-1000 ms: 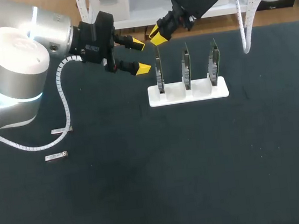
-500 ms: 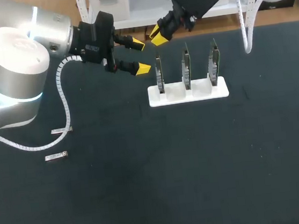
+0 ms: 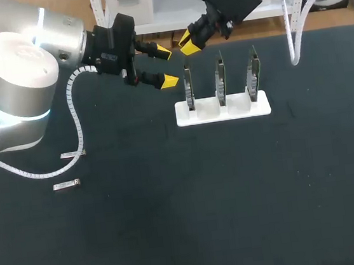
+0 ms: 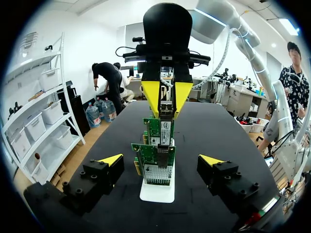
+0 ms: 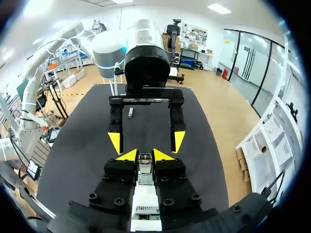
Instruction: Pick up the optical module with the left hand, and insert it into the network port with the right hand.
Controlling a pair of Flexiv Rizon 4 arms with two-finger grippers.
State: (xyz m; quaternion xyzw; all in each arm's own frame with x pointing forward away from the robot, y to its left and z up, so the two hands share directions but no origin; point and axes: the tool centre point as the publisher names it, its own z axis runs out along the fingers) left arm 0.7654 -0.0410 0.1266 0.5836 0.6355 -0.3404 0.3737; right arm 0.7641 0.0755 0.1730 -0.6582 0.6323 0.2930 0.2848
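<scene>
Spare parts: 2 spare modules (image 3: 73, 154) lie flat near the left side of the table (image 3: 175, 228), close to the left arm's hose; unmoved.
Left gripper: the left gripper (image 3: 167, 65) hangs just left of the white stand (image 3: 222, 110), its fingers spread wide and holding nothing; same pose as 1 s ago.
Right gripper: the right gripper (image 3: 188, 41) pinches the optical module (image 4: 166, 110) between its yellow tips, above the first network card (image 3: 188, 87); within 1 s it has barely moved.
Meaning: the handover looks done, but the module is not yet seated, so insertion remains, probably after realigning.
Stand: 3 upright cards, set close together, leave little side clearance.
Edges: the far table edge runs just behind the right gripper.
Open room: widest in front of and right of the stand.
</scene>
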